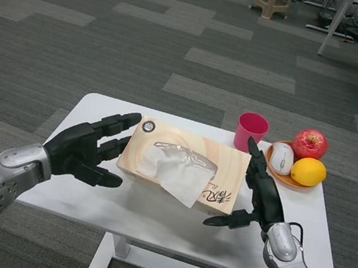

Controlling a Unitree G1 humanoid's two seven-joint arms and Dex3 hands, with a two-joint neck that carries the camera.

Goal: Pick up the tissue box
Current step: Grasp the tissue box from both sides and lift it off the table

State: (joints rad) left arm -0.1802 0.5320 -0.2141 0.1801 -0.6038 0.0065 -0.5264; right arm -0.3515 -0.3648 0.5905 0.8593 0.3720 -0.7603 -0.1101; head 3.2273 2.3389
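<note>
Fingers (115, 127) of the left hand (83, 149) are spread apart against the left end of the box (184, 166), holding it together with the right hand. Right hand (258, 192) is standing open at the box's right end, fingers apart. Box is held up between the hands, just above the worktop (151, 219), tissue (179, 175) spilling from its top. Near the far right corner a cup (251, 131) is standing beside a plate (288, 178) carrying a mouse (282, 157), an apple (310, 143) and a lemon (308, 171).
</note>
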